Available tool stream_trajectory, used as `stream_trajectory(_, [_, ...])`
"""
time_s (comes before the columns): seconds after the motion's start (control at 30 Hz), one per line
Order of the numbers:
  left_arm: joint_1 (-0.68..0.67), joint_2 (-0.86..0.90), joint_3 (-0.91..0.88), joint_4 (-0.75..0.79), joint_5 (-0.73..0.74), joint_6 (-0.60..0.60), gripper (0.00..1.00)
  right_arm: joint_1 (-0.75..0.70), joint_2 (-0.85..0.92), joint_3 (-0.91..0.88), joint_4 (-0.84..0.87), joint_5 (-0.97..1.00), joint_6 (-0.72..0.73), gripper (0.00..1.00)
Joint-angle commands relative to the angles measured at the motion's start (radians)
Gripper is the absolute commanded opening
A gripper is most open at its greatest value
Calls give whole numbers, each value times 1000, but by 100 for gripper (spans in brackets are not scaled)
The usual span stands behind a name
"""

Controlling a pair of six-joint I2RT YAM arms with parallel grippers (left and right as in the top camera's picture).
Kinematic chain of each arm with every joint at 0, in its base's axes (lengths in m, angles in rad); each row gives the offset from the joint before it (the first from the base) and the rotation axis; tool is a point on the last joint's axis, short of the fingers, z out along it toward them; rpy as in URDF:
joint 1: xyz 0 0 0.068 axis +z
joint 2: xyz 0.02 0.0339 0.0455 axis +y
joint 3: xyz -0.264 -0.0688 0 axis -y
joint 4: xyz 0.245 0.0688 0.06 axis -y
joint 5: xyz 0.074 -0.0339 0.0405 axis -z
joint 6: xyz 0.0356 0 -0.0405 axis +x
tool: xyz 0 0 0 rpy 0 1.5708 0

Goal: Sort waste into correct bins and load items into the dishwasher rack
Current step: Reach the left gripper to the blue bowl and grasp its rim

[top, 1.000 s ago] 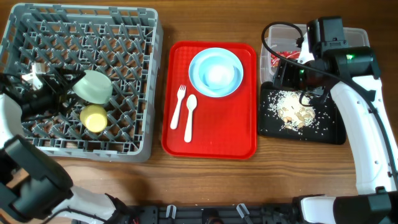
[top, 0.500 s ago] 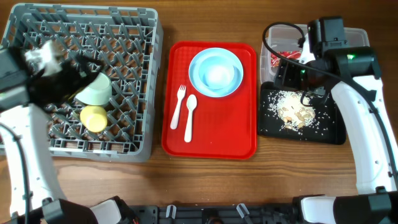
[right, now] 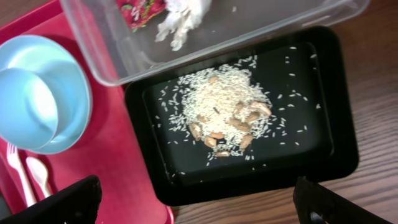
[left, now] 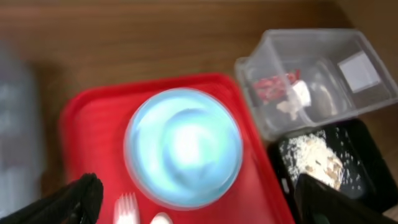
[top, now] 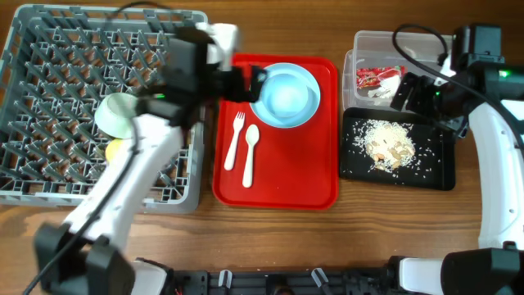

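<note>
1. Step in hand, likely: dish loading. Reaching w/ L gripper [top: 250, 82] for light blue bowl [top: 285, 97], stacked on plate [top: 313, 88], just ahead of jaws. Jaws wide apart, nothing between, not yet on bowl rim.
2. Next move, probably: in & down, one finger inside bowl wall, one outside; pinch, lift clear of plate, carry back to rack. Risk: dragging plate along.
3. R gripper [right: 196, 186]: jaws spread wide too, nothing held; hanging above the bins. Waste sorting done, by the look.
4. Dishwasher rack [top: 98, 11], well behind L jaws: pale green saucer-bowl [top: 115, 115] & yellow cup [top: 113, 150] among pegs, cup partly hidden by arm.
5. Red tray [top: 286, 176], under L jaws: plate + bowl at far end; white fork [top: 236, 139] & spoon [top: 250, 156] side by side, near side of jaws.
6. Black tray [right: 323, 155], straight ahead of R jaws: heap of rice scraps [right: 224, 115] mid-tray, stray grains round it.
7. Clear tub [right: 249, 46], beyond black tray from R jaws: red wrapper [right: 140, 9] & crumpled napkin [right: 180, 22] inside, touching.
</note>
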Motion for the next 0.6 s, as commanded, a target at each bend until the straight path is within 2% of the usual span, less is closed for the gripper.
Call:
stream_trajectory(0.0, [-114,110,-1,102,-62,58,100,-10,-23,5,-9,14,-2,100])
stream_trajectory(0.17, [-192,251,-1,253,-67,99,100,-10,-23,5,-13,15,-3,100])
stream_trajectory(0.4, [-224,380,-1,284,-140,110,99,-10,-23,5,-13,14,-10,100])
stream_trajectory(0.57, [-224,440,-1,273,-141,110,85,-10,-23,5,-15,14,-26,100])
